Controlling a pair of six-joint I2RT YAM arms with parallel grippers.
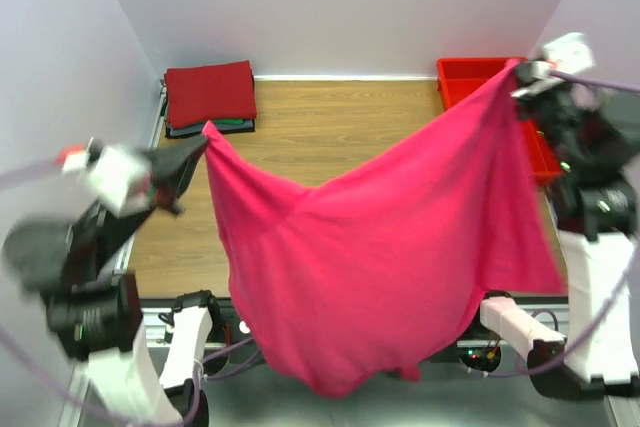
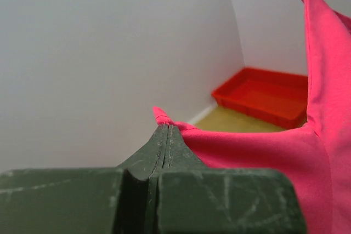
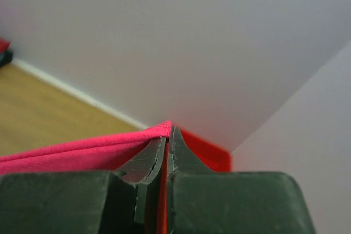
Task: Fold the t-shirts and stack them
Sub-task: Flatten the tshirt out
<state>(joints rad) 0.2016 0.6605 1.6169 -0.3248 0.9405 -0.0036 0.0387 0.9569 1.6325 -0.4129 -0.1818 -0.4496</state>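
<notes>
Left gripper (image 1: 203, 137) pinching pink t-shirt (image 1: 380, 247) corner at 9 o'clock. Right gripper (image 1: 516, 71) clamping opposite corner at 2 o'clock. Shirt hanging between both, long axis running 9-to-2, sagging over surface (image 1: 330, 127). Folded stack (image 1: 210, 95) sitting at 11 o'clock, nearer left arm.

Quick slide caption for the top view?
Left gripper and right gripper hold the pink t-shirt spread in midair; folded stack sits back left.

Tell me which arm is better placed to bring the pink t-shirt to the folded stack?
Probably the left: its pincer, shut on the bright pink cotton t-shirt, hangs close to the folded dark red stack.
</notes>
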